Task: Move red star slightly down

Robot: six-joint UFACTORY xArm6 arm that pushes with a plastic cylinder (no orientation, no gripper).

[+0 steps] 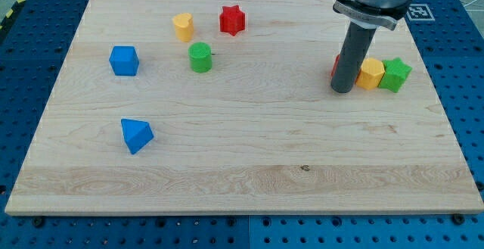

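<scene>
Red star (233, 20) near the view's top edge of the wooden board (242, 158), left of centre, standing free. Nearest neighbours: yellow block (183, 26), shape unclear, just beside to the view's left; green cylinder (200, 56) below and to the left, apart from the star. Bare wood directly below the star toward the view's bottom, so room for a short downward slide, judged unobstructed provided the path stays right of the green cylinder. Further off: blue cube (124, 60) at the left, blue triangular block (136, 135) lower left. My tip (342, 90) well apart from the star, off to the view's right and lower on the board; star therefore up and to the left of the tip. Tip pressed against or just beside a red block (335, 66), mostly hidden behind the rod, with a yellow block (370, 74) and a green star-like block (395, 74) in a row to its right. No jaws on this rod: nothing grasped, contact by pushing only; actual touching of the hidden red block impossible to confirm. Likely requirement: travel round to the star's upper side, then push toward the view's bottom.
</scene>
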